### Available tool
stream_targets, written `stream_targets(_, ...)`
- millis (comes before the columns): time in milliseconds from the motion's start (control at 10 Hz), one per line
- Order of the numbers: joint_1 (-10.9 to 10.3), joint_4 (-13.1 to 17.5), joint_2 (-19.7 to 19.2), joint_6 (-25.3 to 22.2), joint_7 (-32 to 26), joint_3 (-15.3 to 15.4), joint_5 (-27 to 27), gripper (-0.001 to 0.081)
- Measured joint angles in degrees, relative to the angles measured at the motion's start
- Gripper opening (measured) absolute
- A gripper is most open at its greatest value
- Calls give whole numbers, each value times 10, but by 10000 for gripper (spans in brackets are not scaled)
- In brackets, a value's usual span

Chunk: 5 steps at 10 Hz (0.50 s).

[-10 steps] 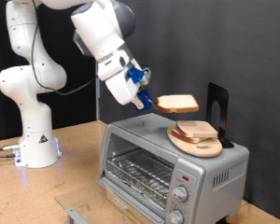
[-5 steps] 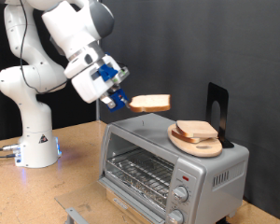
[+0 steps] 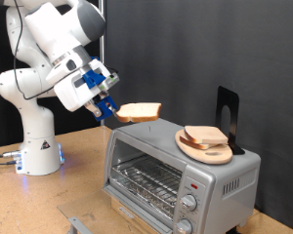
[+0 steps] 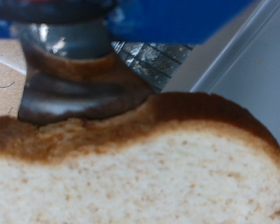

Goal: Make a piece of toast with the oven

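My gripper is shut on a piece of toast, a pale slice with a brown crust, and holds it flat in the air above the exterior view's left end of the oven. The oven is a silver box with a wire rack showing at its open front and round knobs. In the wrist view the toast fills the frame, with one dark finger pressed on its crust and the rack beyond.
A round wooden plate with more bread slices sits on the oven's top, by a black stand. The robot's white base stands on the wooden table at the exterior view's left.
The gripper has carried the toast away from the plate, towards the exterior view's left and slightly down, over the oven's left end.
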<state>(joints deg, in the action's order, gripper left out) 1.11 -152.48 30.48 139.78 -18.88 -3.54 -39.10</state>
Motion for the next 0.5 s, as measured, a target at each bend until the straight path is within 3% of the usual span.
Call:
stream_targets(300, 0, -4, 3, -12, -6, -5, 3, 427)
stream_targets(500, 3, -25, 3, 3, -25, -19, 2, 410)
